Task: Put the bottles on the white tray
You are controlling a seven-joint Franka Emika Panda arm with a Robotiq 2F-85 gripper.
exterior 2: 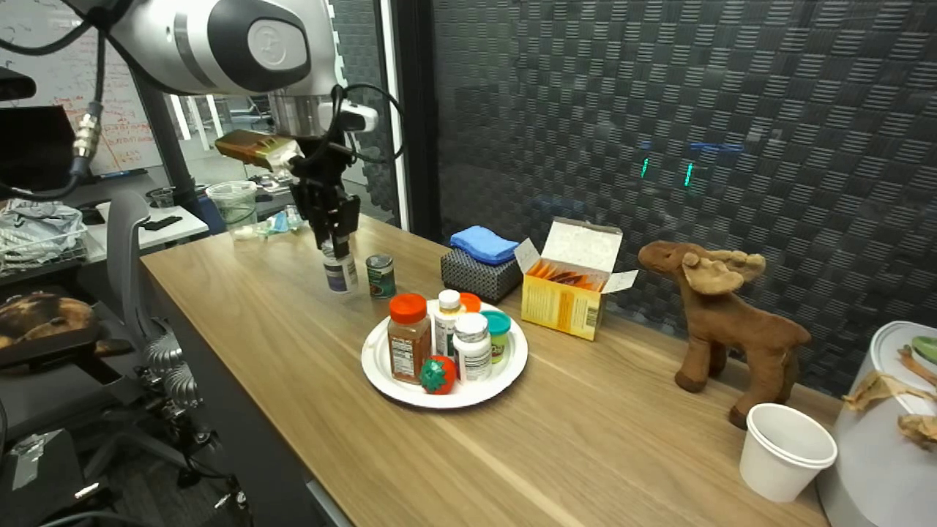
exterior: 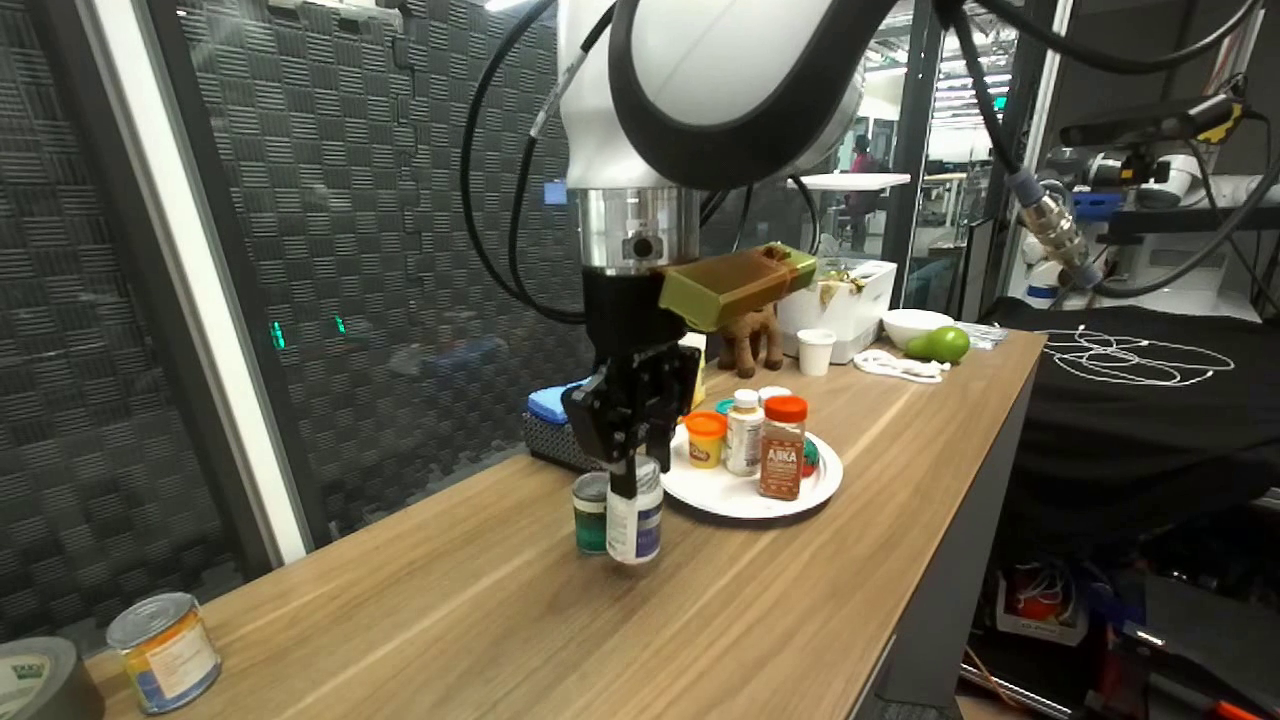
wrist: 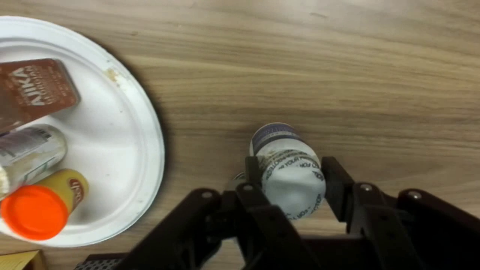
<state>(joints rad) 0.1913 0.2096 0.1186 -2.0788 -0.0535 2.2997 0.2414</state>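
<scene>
We have the claw partly closed, gripping the white bottle; pick seemingly made, we should next carry it over the white tray

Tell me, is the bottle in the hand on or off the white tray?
Off: the wrist view shows tabletop between the white tray and the bottle in the hand.

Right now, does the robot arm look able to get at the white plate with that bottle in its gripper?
Probably yes: the gripper holds the white bottle beside the white plate, whose bare near side faces it. The green-labelled can close to the bottle might get bumped, though.
</scene>
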